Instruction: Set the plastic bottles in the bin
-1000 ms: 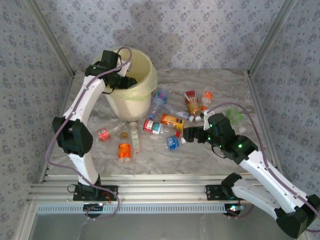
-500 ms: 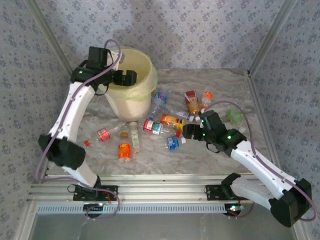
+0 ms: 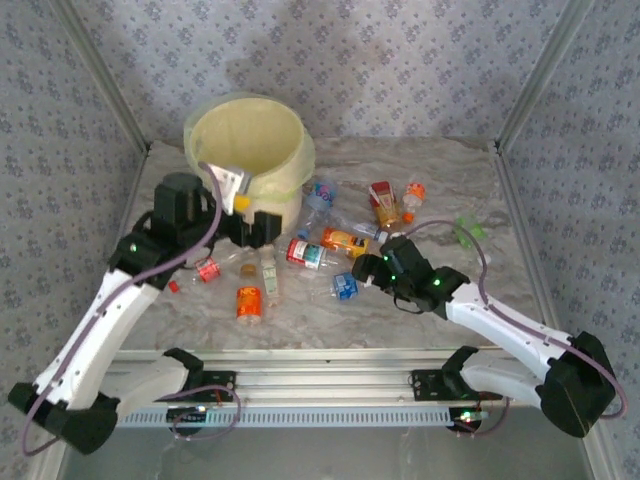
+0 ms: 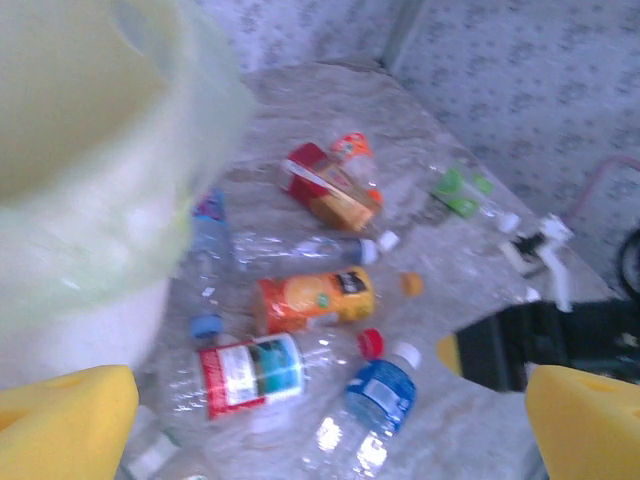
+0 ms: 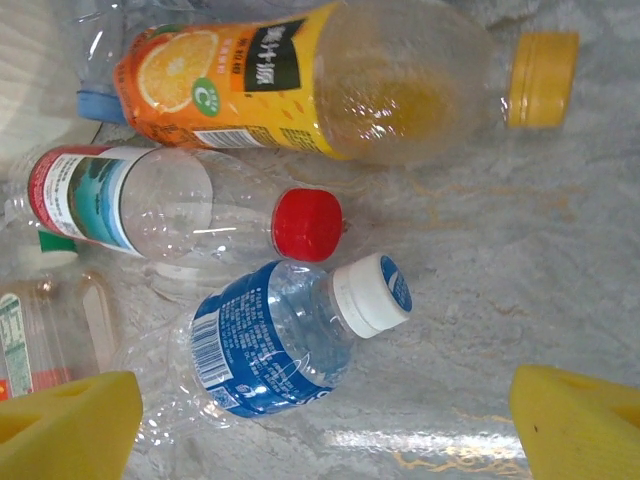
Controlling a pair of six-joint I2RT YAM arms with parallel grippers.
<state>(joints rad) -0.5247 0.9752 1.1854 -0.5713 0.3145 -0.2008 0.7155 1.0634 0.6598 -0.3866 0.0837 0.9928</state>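
R gripper (image 5: 322, 422): low over table (image 3: 430, 310), front-centre, jaws wide open, nothing held. Blue-label btl (image 5: 270, 350), white cap, lies on its side just under it, btw the yellow pads (image 5: 70, 425) and nearer one of them; can't tell if touching. To the left at about the same depth, orange-label btl (image 3: 248, 300) lies right beside a clear btl.

Next back: red-cap btl (image 5: 150, 215), clear, on its side, cap almost against the blue-label btl's shoulder. Past that, orange-juice btl (image 5: 300, 85), yellow cap, also flat. Left of these, a clear btl (image 3: 268, 270) and a red btl (image 3: 207, 268), apart from each other.

L gripper (image 3: 252, 220): up off the table at left, just in front of bin wall, jaws wide open, empty. In wrist view its pads sit in the lower corners w/ nothing btw them.

Farther: brown btl (image 3: 384, 205) mid-table, green btl (image 3: 467, 230) toward the right edge, blue-cap btl (image 3: 320, 192) just beside the bin.

Bin (image 3: 296, 150): far left of table, upright, pale yellow liner folded over rim.
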